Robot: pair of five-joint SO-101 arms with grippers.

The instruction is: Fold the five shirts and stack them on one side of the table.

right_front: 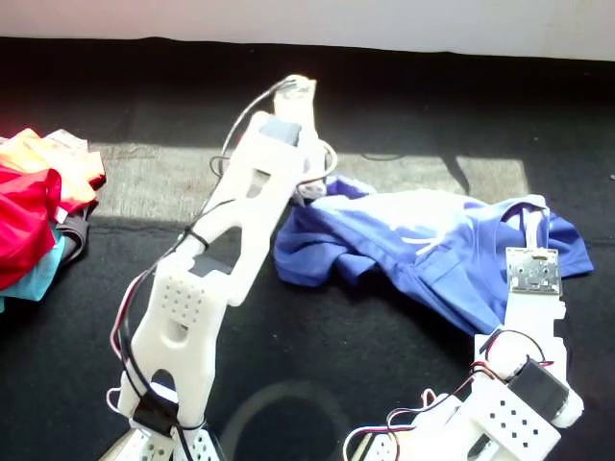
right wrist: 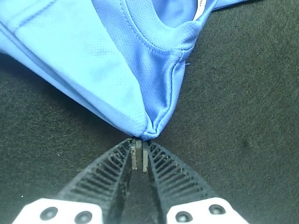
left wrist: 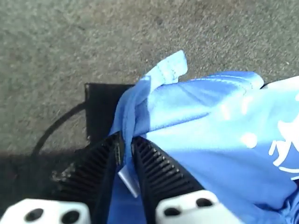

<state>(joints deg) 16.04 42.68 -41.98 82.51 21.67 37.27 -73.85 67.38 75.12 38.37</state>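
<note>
A blue shirt [right_front: 423, 240] lies crumpled on the black table, right of centre. My left gripper [right_front: 309, 184] is at the shirt's far left end. In the left wrist view it [left wrist: 125, 140] is shut on a bunched fold of the blue shirt [left wrist: 210, 121], with a white label showing between the fingers. My right gripper [right_front: 531, 223] is at the shirt's right side. In the right wrist view it [right wrist: 139, 147] is shut on the tip of a gathered edge of the blue shirt [right wrist: 117, 60], below the collar opening.
A pile of red, orange and teal shirts [right_front: 38, 211] lies at the table's left edge. A sunlit strip [right_front: 154, 178] crosses the black cloth behind the shirt. The left arm [right_front: 221, 259] stretches over the table's middle.
</note>
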